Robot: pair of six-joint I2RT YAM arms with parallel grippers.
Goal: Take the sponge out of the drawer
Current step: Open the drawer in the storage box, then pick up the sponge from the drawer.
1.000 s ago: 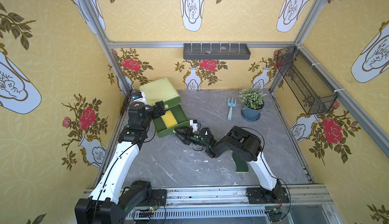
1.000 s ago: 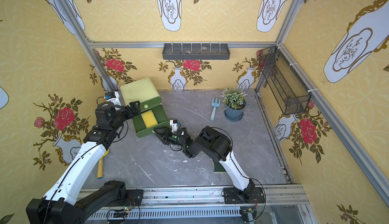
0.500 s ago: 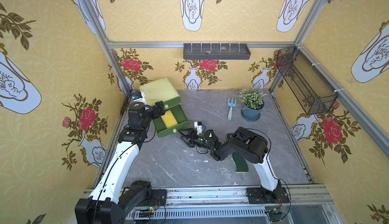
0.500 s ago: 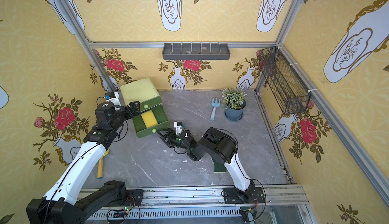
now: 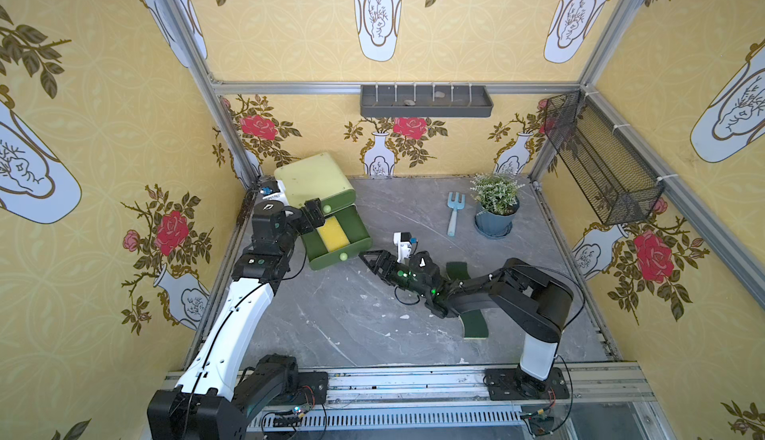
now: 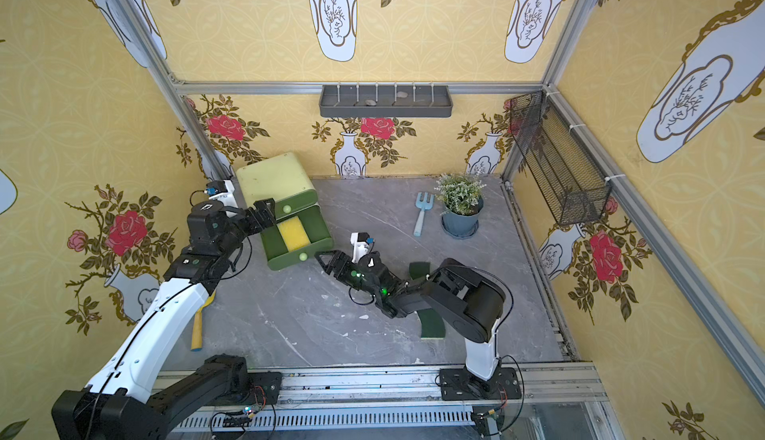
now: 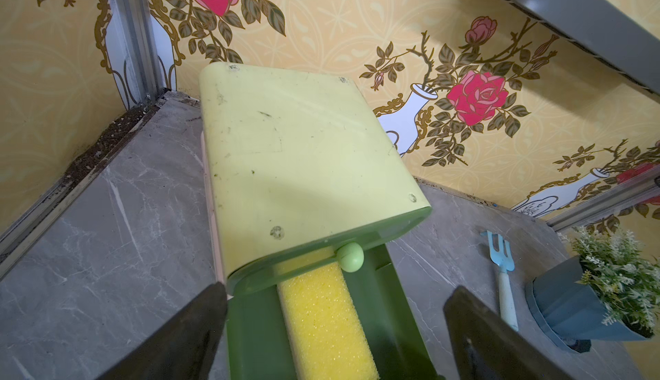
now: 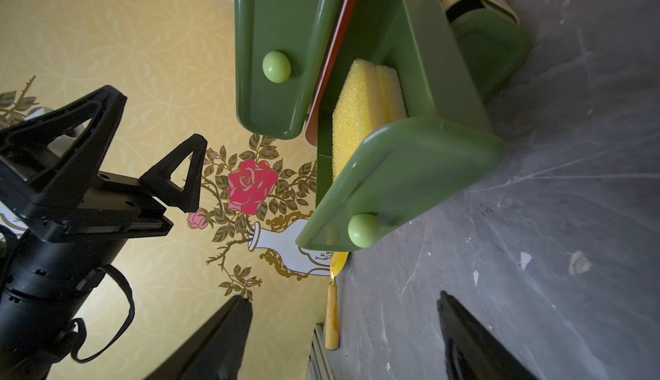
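Sponge [image 5: 333, 233] lies in the open lower drawer [image 5: 313, 244] of the cabinet [image 5: 312, 177], with the fork [image 5: 454, 212] left of the plant [image 5: 494, 204]

No readable text, labels, brands or numbers anywhere. Only a small white logo mark on left arm wrist housing [image 5: 268, 207] and a white triangular mark on right arm wrist housing [image 5: 422, 261], neither legible as letters.

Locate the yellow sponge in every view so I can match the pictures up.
In a top view: sponge left of centre, lying in the open drawer.
In a top view: sponge left of centre, in the same drawer.
Left wrist: sponge runs out from under the closed drawer front.
Right wrist: sponge sits behind the open drawer's front panel.
Shared landmark: upper knob, near the sponge's end.
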